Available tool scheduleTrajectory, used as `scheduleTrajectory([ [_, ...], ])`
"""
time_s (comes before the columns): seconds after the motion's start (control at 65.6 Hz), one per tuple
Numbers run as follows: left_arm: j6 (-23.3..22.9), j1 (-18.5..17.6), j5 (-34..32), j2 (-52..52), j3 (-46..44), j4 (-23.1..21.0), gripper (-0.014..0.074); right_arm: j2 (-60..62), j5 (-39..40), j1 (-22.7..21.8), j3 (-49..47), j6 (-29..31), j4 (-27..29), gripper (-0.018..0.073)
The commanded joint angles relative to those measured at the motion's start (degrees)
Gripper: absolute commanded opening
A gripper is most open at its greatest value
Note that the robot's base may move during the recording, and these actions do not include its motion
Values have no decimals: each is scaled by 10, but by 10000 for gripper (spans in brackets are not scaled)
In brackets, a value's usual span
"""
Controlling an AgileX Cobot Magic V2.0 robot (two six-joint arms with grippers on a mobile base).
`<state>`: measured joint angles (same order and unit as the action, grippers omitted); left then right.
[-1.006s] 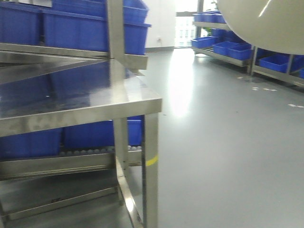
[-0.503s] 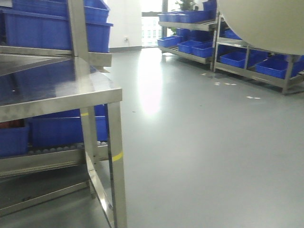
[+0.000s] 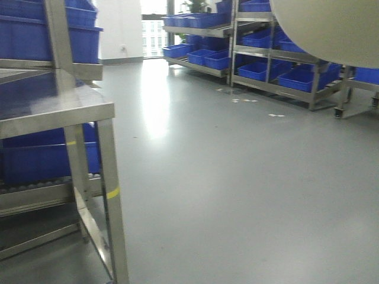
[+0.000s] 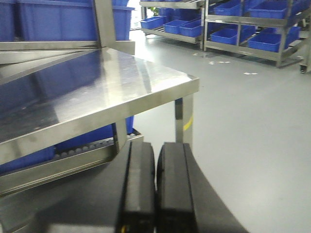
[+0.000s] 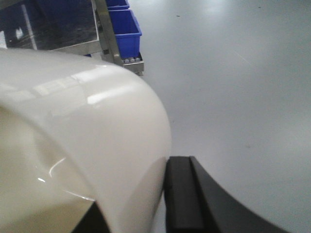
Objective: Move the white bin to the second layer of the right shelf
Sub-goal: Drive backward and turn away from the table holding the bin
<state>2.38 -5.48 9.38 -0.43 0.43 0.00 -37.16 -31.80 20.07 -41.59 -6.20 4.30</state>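
Observation:
The white bin [image 5: 82,141] fills the left of the right wrist view; my right gripper [image 5: 141,194] is shut on its wall, one black finger [image 5: 182,194] outside, the other inside. Its rounded base [image 3: 331,29] hangs at the top right of the front view. My left gripper [image 4: 155,182] is shut and empty, held low beside the steel tabletop [image 4: 97,92]. A roller level with a steel front bar [image 4: 73,158] lies under that tabletop. Which rack is the right shelf I cannot tell.
A steel rack [image 3: 53,112] with blue crates [image 3: 41,154] stands at the left. More racks with blue crates [image 3: 260,65] line the far right wall. Open grey floor [image 3: 237,177] lies between. A steel leg with yellow tape [image 3: 112,192] is close at the front.
The view has swung right: the left steel rack has slid towards the left edge and the far racks have come into view. The bin stays held at the top right.

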Motion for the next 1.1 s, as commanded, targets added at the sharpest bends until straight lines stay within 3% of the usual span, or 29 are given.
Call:
scheduleTrajectory([
  [0.0,-2,-3,-49,-8,21,0,85,2,56,-2,-17,1,-2,52],
  [1.082,-2,-3,-49,-8,21,0,85,2,56,-2,-17,1,-2,52],
])
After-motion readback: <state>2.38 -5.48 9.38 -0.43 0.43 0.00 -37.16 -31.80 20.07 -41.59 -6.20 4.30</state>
